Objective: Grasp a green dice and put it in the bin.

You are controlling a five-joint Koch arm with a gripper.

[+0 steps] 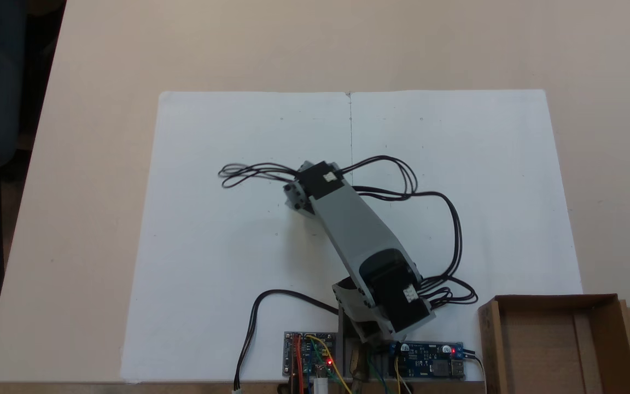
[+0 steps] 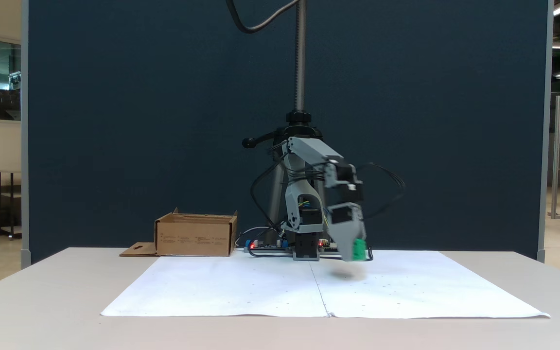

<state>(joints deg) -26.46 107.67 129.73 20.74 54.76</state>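
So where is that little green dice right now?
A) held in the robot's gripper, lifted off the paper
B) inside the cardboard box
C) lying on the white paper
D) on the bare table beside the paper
A: in a fixed view the green dice sits at the tip of the gripper, above its shadow on the white paper, apart from the cardboard box.

No text, brand or number can be read anywhere. Faint printed lines mark the front wall of the bin [image 2: 196, 238], at nine o'clock from the arm's base, too small to make out.
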